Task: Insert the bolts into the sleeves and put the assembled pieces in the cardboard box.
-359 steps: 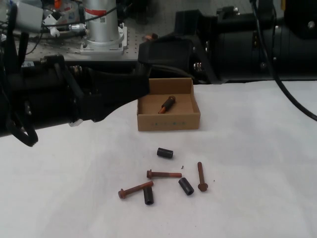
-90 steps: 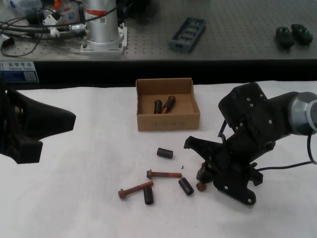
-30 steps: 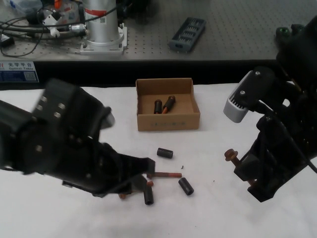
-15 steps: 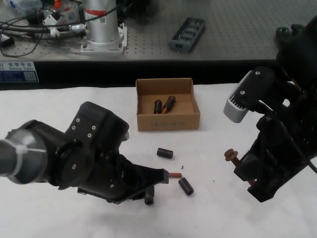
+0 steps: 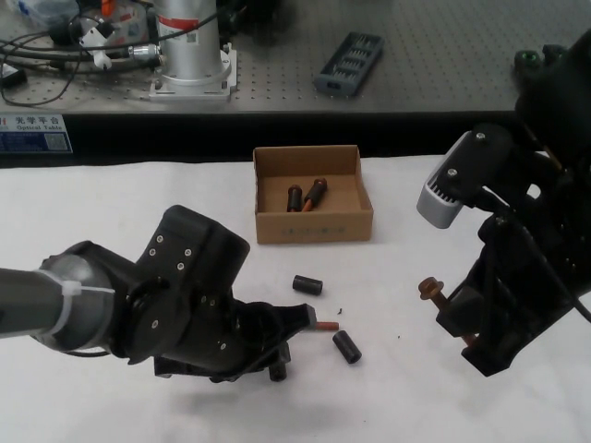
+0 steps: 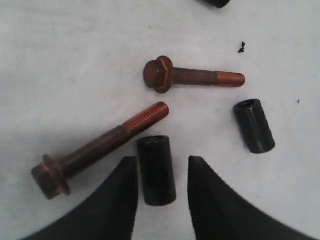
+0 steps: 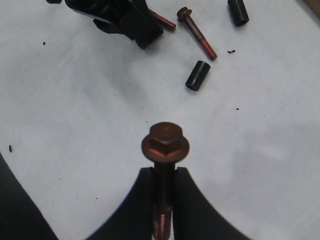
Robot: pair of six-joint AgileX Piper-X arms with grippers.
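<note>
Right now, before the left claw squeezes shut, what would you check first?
1. Is the left claw open, with one finger on each side of the sleeve? Ok.
2. Does the sleeve lie along the fingers, not crosswise? Ok.
3. Is the loose bolt out of the closing finger's way? Cannot tell; it lies close beside one finger.
4. Is the right claw shut on the held bolt, head sticking out in front? Ok.
5. Is the cardboard box open on top, with bare floor left inside? Ok.
</note>
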